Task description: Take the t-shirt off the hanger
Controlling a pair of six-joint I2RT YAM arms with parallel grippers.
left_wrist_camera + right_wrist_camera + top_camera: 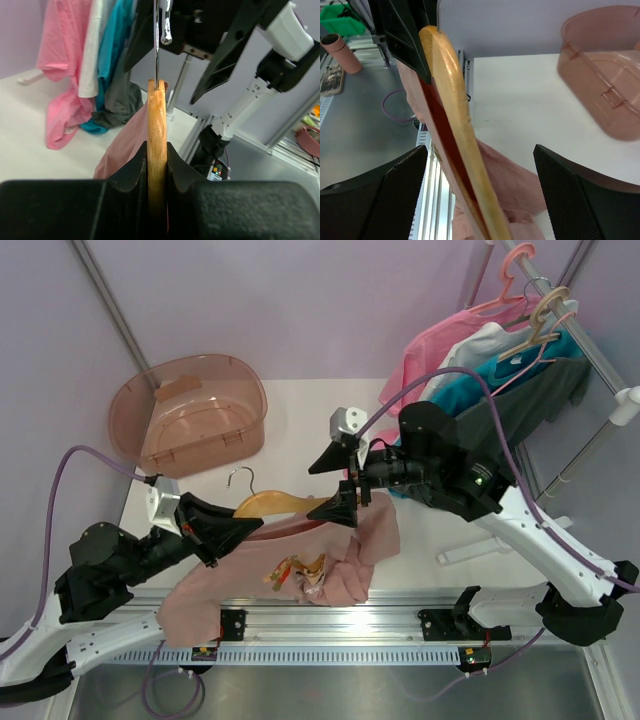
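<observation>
The wooden hanger (275,503) is held above the table's front edge, its silver hook (240,478) pointing to the back. My left gripper (225,530) is shut on the hanger's left arm; in the left wrist view the wood (156,125) is clamped between the black fingers (125,185). The dusty-pink t-shirt (300,570) droops below the hanger in a bunch, print showing. My right gripper (340,485) stands open astride the hanger's right arm. In the right wrist view the bare wood (455,120) runs between the wide-apart pads (375,200) without touching them, the t-shirt (515,185) beneath.
A translucent brownish tub (190,415) sits at the back left. A clothes rack (590,350) at the back right carries pink, white, teal and grey shirts (470,370). The arms' metal rail (350,625) runs along the near edge. A white bar (470,555) lies by the right arm.
</observation>
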